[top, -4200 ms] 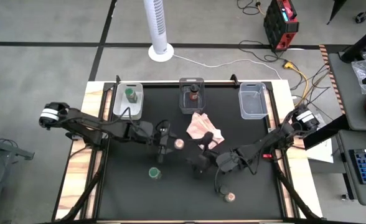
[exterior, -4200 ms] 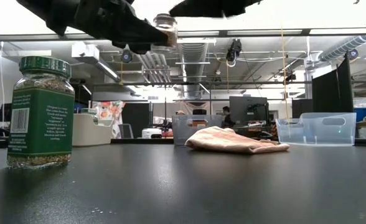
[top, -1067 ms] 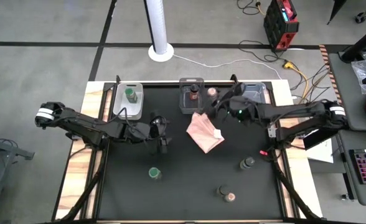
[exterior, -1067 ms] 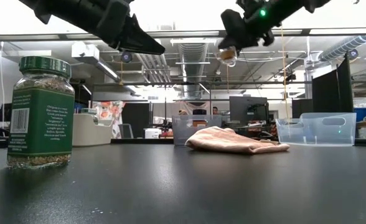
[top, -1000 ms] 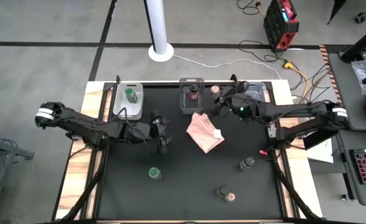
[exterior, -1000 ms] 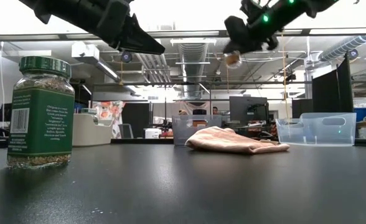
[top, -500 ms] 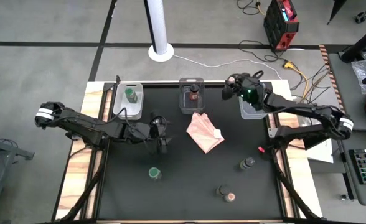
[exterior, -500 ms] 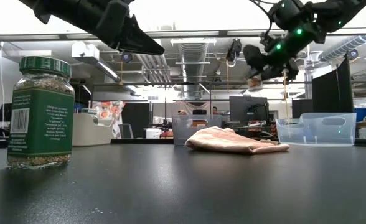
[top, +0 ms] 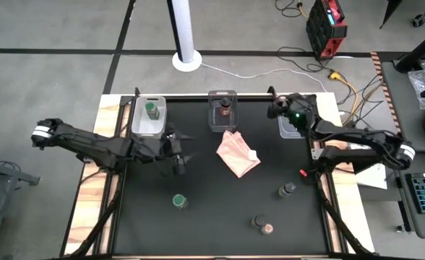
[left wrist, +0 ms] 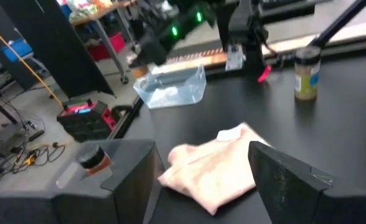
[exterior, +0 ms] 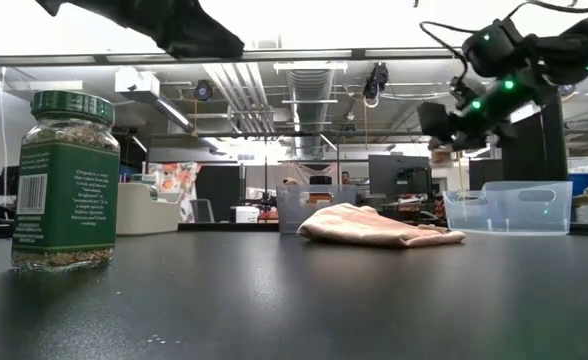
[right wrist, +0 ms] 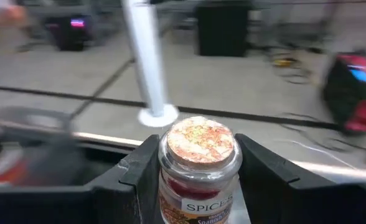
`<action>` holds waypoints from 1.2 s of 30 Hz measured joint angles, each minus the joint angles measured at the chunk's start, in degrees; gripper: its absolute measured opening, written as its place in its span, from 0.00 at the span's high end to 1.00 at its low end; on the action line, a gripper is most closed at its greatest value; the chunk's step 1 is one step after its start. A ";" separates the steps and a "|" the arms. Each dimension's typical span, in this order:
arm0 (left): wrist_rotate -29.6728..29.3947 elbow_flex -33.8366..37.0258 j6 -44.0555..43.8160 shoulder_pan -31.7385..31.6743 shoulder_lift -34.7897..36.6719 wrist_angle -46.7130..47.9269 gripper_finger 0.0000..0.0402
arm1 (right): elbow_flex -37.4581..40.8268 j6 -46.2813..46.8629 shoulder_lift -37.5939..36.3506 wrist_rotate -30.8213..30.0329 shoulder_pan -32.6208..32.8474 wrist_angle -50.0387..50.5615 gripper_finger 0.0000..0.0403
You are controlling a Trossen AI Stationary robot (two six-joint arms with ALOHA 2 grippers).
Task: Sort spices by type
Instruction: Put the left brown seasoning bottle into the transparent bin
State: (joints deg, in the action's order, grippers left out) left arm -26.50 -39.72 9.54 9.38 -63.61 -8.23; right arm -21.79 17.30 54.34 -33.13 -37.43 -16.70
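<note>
Pinkish-tan cork tops the spice jar that the right gripper is grasping, its two dark fingers pressing the glass on either side. The jar is standing upright between them, long axis vertical, lid up and label facing the wrist camera. Seen from above, that gripper is hanging at the far-left corner of the right-hand clear bin, at the table's far edge. A second ago it was carrying the jar beyond the pink cloth, near the middle bin; since then it has been swinging rightward and is now arriving at the bin. That suggests the carry is nearly over and only the lowering and release remain for this jar.

The left gripper is waiting above the table left of the cloth, its fingers spread wide and empty, drawn back a little from where it hovered before.

Further out, one green-lidded jar is sitting in the left bin and a dark-lidded jar in the middle bin. Three jars are still standing on the black mat: a green-lidded one, a dark-lidded one and a tan-lidded one.
</note>
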 joint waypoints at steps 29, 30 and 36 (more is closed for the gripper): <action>-0.02 0.11 0.91 0.22 6.53 1.99 0.40 | 13.02 8.11 -0.25 -12.04 0.02 -3.00 0.59; -0.02 0.11 0.90 0.22 6.53 1.99 0.40 | 13.51 7.60 0.11 -12.02 0.02 -4.35 0.59; -0.02 0.11 0.91 0.22 6.53 1.94 0.40 | 16.29 5.63 2.87 -11.99 0.31 -12.90 0.59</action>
State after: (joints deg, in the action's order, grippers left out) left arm -26.52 -39.62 10.45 9.61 -57.08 -6.28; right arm -5.50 22.93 57.21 -45.12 -37.12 -29.61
